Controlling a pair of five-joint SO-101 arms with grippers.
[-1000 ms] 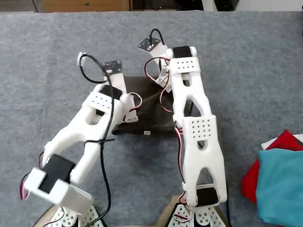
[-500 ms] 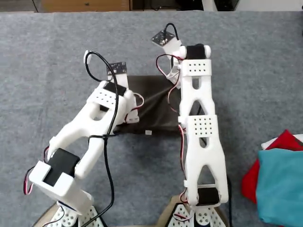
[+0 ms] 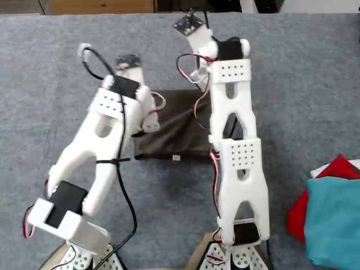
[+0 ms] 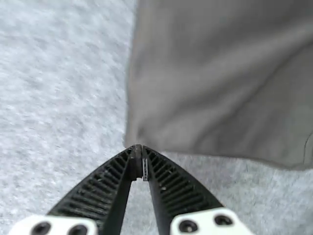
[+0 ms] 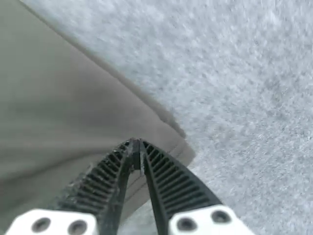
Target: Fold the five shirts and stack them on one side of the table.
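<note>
The dark shirt lies folded at the middle of the desk. The left claw is clenched on nothing just off one corner of it, and the right claw, also clenched and empty, hangs over another. The likely step is pulling both arms back and leaving the shirt where it is.
</note>
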